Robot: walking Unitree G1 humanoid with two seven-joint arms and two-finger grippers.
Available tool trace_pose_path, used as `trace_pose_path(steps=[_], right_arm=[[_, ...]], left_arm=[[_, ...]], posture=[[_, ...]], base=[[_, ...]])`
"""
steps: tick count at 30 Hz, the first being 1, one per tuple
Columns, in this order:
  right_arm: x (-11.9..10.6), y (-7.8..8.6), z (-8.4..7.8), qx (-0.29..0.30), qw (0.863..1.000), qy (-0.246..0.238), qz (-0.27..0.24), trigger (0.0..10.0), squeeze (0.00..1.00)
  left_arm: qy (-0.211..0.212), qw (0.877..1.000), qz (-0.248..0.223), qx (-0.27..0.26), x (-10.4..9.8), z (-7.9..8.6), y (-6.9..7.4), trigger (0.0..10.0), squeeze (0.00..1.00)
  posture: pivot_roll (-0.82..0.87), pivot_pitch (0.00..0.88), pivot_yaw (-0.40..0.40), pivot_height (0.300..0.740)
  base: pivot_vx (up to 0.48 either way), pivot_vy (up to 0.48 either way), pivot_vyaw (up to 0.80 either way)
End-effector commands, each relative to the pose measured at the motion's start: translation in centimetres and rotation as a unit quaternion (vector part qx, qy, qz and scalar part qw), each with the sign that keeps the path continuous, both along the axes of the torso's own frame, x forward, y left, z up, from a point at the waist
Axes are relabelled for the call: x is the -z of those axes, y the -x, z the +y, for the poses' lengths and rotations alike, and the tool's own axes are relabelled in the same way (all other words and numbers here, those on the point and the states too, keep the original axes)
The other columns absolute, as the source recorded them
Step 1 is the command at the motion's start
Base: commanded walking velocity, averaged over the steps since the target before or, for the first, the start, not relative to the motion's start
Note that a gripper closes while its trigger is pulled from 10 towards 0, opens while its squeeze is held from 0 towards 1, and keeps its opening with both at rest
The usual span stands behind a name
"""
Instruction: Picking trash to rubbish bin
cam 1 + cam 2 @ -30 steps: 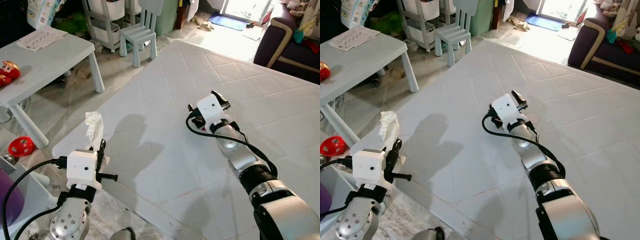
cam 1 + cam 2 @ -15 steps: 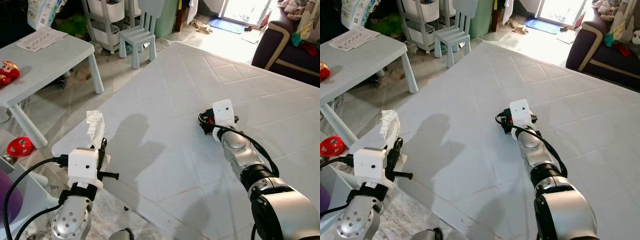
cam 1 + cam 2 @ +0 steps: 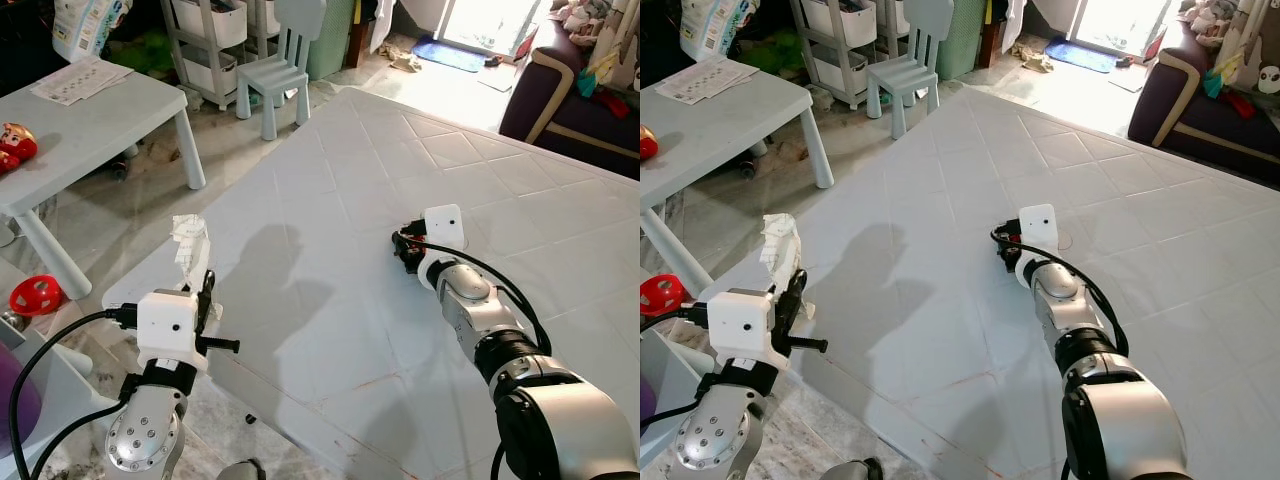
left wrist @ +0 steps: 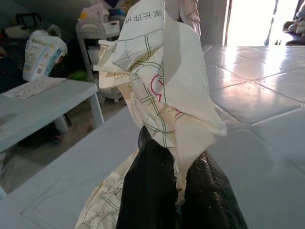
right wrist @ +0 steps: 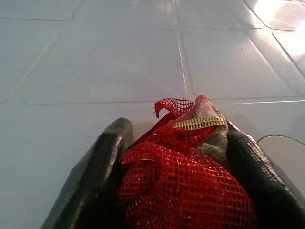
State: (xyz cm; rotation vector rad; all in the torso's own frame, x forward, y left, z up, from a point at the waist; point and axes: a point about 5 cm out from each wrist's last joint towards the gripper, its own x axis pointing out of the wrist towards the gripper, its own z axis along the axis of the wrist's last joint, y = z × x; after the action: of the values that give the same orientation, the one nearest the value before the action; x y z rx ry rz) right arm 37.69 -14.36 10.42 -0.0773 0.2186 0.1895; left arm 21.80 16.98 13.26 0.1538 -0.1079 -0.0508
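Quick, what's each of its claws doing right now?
Left gripper: closed on crumpled printed paper.
Right gripper: closed on red mesh netting, low over the floor mat.

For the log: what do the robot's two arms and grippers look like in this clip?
Both arms are silver metal with dark joint bands. Each wrist carries a white boxy camera housing with a black cable looping back along the arm. The left gripper and right gripper each have two long, rounded black fingers. No markings are legible.
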Motion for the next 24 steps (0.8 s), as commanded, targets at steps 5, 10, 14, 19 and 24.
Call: trace_pose_path(steps=[5, 10, 14, 19, 24], right_arm=[[2.5, 1.2, -0.2, -0.006, 0.998, -0.012, 0.059, 0.0, 0.00], [2.2, 1.2, 1.3, -0.047, 0.996, -0.051, 0.057, 0.0, 0.00], [1.9, 1.2, 2.5, -0.082, 0.992, -0.079, 0.053, 0.0, 0.00], [1.2, 1.3, 4.5, -0.145, 0.982, -0.118, 0.038, 0.0, 0.00], [0.3, 1.6, 6.2, -0.194, 0.969, -0.153, 0.016, 0.0, 0.00]], left_arm=[[0.003, 1.000, 0.007, 0.000, 0.2, -0.2, -0.2, 0.0, 0.00], [0.002, 1.000, 0.004, 0.001, 0.1, -0.1, -0.4, 0.0, 0.00], [0.003, 1.000, 0.003, 0.000, 0.1, -0.1, -0.5, 0.0, 0.00], [0.005, 1.000, 0.002, 0.001, 0.2, -0.3, -0.6, 0.0, 0.00], [0.006, 1.000, 0.000, 0.001, 0.1, -0.3, -0.7, 0.0, 0.00]], posture=[[0.15, 0.110, -0.117, 0.740], [0.15, 0.108, -0.119, 0.740], [0.15, 0.106, -0.121, 0.740], [0.15, 0.103, -0.123, 0.740], [0.14, 0.102, -0.121, 0.740]], base=[[0.000, 0.000, 0.00], [0.000, 0.000, 0.00], [0.000, 0.000, 0.00], [0.000, 0.000, 0.00], [0.000, 0.000, 0.00]])
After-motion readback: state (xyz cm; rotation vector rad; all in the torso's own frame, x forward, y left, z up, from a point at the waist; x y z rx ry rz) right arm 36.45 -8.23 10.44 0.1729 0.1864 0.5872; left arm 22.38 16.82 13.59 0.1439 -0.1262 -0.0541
